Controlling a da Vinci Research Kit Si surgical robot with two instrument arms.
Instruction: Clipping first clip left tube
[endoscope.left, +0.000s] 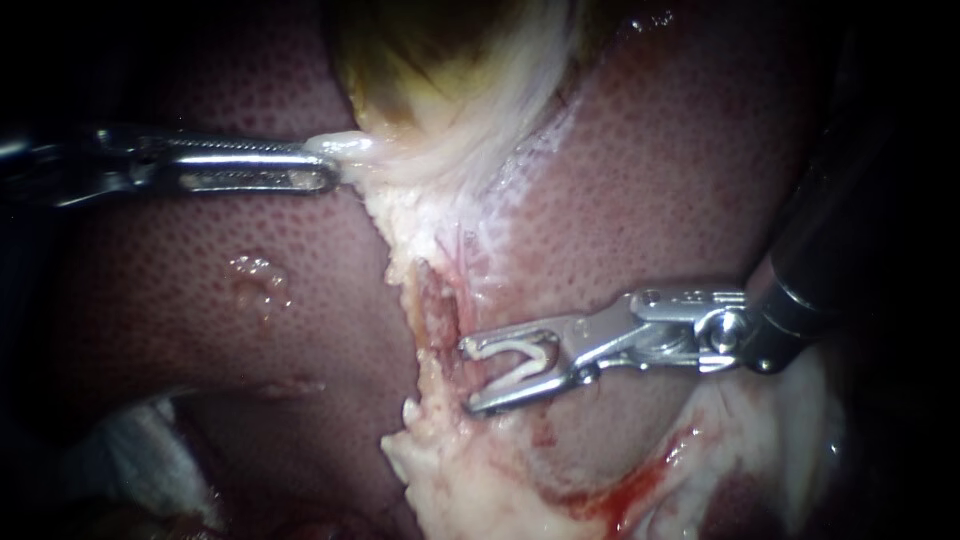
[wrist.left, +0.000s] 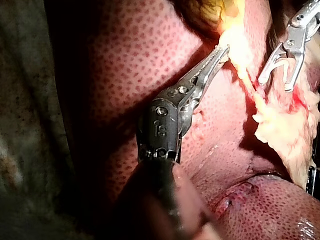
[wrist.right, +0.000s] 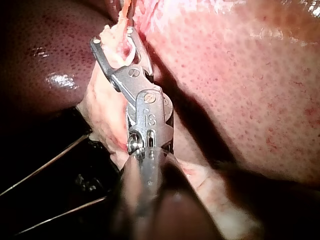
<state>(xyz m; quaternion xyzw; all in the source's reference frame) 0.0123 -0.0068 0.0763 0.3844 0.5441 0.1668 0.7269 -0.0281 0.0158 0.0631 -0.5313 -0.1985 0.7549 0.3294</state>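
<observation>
My left instrument (endoscope.left: 335, 165) comes in from the left, and its jaws are shut on a pale fold of tissue (endoscope.left: 350, 148) at the lower edge of the yellow-green gallbladder (endoscope.left: 440, 60). The left wrist view shows the same grip (wrist.left: 221, 51). A reddish tube (endoscope.left: 437, 305) runs down a pale ragged strip between the liver lobes. My right instrument (endoscope.left: 468, 375) stands open with a white clip (endoscope.left: 520, 352) seated inside its jaws. The jaw tips lie against the tube's right edge. In the right wrist view its jaws (wrist.right: 113, 36) straddle pale tissue.
Dark red liver (endoscope.left: 200, 290) lies on both sides of the strip. Fatty white tissue (endoscope.left: 470, 480) with some blood spreads below. White gauze (endoscope.left: 140, 450) shows at lower left. In the left wrist view my right instrument (wrist.left: 280, 75) lies ahead of the left jaws, across the strip.
</observation>
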